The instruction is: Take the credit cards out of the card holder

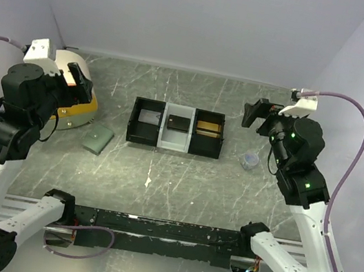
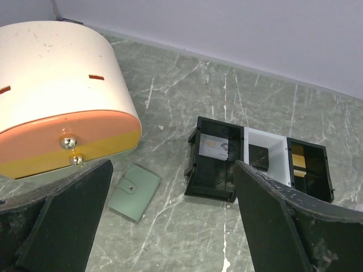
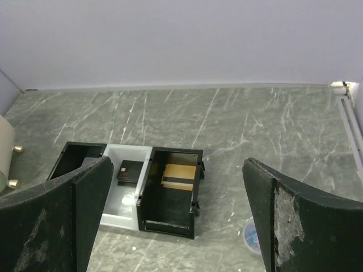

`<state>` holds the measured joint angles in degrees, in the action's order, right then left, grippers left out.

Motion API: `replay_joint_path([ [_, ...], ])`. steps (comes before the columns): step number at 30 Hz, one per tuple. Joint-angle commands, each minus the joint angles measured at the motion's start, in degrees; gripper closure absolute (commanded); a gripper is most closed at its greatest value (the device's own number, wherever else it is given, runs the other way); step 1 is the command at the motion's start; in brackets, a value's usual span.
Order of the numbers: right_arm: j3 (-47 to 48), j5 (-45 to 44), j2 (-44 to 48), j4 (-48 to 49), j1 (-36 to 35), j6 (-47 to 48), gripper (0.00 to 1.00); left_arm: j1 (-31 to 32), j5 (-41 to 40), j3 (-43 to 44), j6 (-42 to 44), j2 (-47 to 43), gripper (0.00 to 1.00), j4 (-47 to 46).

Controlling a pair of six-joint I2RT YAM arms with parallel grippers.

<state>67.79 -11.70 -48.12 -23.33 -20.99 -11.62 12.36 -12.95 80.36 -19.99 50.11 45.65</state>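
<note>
Now, holding left claw (image 2: pixel 173 218) and right claw (image 1: pixel 259 115) both spread, pinching nothing, high over bench (image 2: pixel 181 85). Finding card holder (image 2: pixel 135 192) lying shut beside round box (image 2: pixel 57 73), credit cards hidden. Probably calling for lowering left claw slowly, undoing snap (image 2: pixel 131 188) first.

Survey of the desk (image 1: pixel 229 186): grey marbled top, four items resting on it.
I record a closed sage-green card holder (image 1: pixel 97 139) lying flat at left, just beside a cream-and-yellow rounded box (image 1: pixel 80 110). A black-and-white three-compartment tray (image 1: pixel 140 141) sits mid-desk, well apart from the card holder. A small bluish round lid (image 1: pixel 249 160) lies near the tray's right end.
</note>
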Motion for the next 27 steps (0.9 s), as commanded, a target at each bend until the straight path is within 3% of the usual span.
replay_joint_path([
  [1,-1.22,-2.18,-2.17,1.29,0.27,-3.61,0.00,-0.50,-1.82,-0.87,-1.56,1.08,0.00,-1.35],
  [7,-6.11,-0.75,-5.46,4.49,0.86,-9.47,0.00,-0.95,1.00,-3.80,-2.33,3.93,0.00,-2.49],
  [18,-24.11,21.41,-6.70,25.48,2.51,-20.74,0.00,-1.91,8.81,-17.27,-5.68,11.90,0.06,-2.93],
  [27,-24.80,32.02,-10.66,25.44,3.17,-22.41,0.00,-2.70,8.70,-29.73,-9.55,17.30,0.05,-5.39],
])
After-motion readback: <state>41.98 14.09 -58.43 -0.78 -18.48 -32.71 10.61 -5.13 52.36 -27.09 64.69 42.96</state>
